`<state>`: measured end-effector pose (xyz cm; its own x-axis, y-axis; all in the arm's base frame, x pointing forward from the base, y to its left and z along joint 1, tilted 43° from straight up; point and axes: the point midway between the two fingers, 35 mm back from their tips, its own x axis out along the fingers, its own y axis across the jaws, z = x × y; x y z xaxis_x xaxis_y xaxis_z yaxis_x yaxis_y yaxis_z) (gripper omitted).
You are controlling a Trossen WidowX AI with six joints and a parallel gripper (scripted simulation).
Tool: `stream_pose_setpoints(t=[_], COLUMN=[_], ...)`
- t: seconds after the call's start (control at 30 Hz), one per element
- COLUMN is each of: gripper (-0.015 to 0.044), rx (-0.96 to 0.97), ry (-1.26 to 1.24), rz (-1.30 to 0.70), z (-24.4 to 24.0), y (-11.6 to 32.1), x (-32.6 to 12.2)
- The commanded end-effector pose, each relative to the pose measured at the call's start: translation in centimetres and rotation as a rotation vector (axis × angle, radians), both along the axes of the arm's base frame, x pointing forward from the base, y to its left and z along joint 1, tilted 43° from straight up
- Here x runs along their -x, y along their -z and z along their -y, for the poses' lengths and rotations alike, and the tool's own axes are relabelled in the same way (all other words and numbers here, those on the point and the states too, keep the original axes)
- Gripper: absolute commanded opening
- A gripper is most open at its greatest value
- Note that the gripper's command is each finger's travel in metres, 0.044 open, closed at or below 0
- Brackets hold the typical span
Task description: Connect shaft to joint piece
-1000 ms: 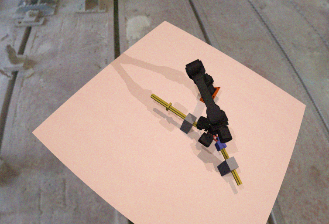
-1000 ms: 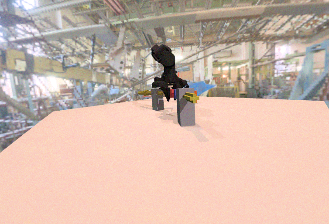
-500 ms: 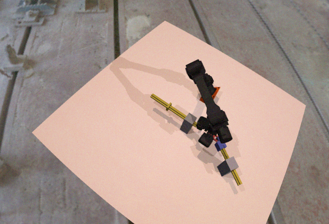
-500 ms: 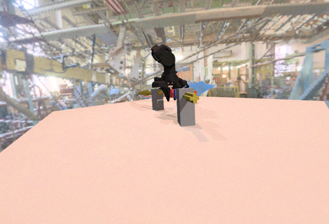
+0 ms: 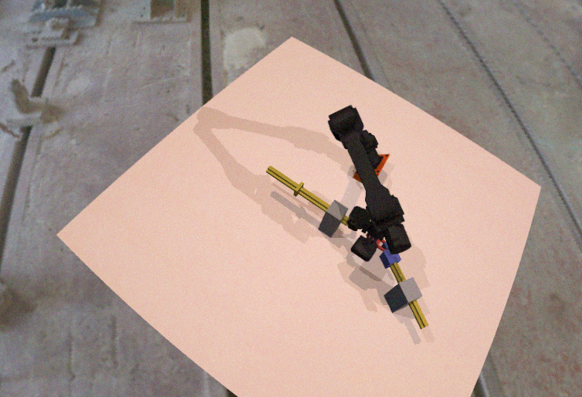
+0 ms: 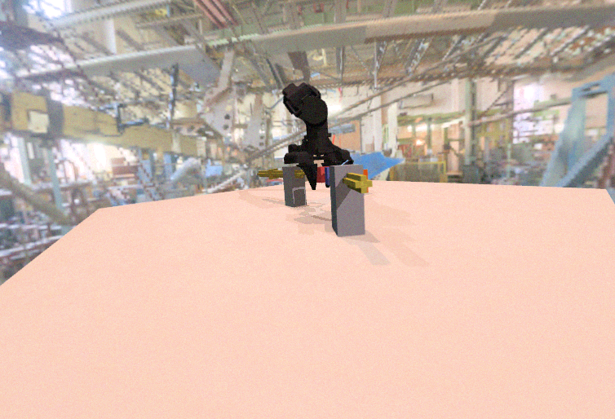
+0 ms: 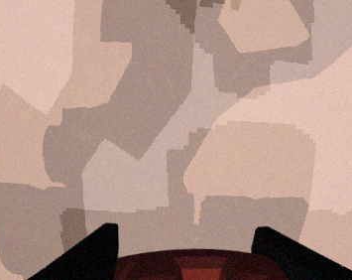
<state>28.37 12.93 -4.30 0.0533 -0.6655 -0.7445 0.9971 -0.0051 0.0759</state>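
The red joint piece (image 5: 378, 242) (image 6: 320, 174) (image 7: 201, 273) sits at the blue fork (image 5: 390, 258) on the end of the fixed yellow shaft (image 5: 418, 313) (image 6: 359, 183). My gripper (image 6: 320, 182) (image 7: 187, 238) is over it, pointing down. Its fingers stand apart on both sides of the red piece, part open. The hand hides most of the piece in the top view, so I cannot tell exactly where its opening points. The second yellow shaft (image 5: 282, 177) (image 6: 272, 173), with a small crosspiece (image 5: 298, 188), runs through its block; its inner end is near the hand, apart from the red piece.
The fixed shaft's grey block (image 5: 402, 294) (image 6: 350, 210) stands on the pale pink table top (image 5: 187, 242) (image 6: 248, 329). The second shaft's grey block (image 5: 333, 218) (image 6: 294, 191) stands close beside the hand. An orange bracket (image 5: 383, 163) shows partly under the arm.
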Motion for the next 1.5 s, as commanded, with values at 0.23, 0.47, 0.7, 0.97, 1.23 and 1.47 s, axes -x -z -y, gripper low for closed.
stream_pose_setpoints(t=[0.23, 0.47, 0.7, 0.97, 1.23, 1.47], gripper=[0.044, 0.044, 0.044, 0.044, 0.044, 0.044], rx=[-0.001, -0.001, -0.105, -0.125, -0.111, -0.092], ry=[0.0, 0.0, -0.019, -0.022, -0.229, -0.426], rz=[0.0, 0.0, -0.002, -0.006, -0.149, -0.286], z=[0.0, 0.0, -1.4, -1.7, -4.2, -6.5], y=[0.0, 0.0, -2.0, -2.4, -4.7, -7.1], x=[0.0, 0.0, 0.1, 0.1, -0.2, -0.2])
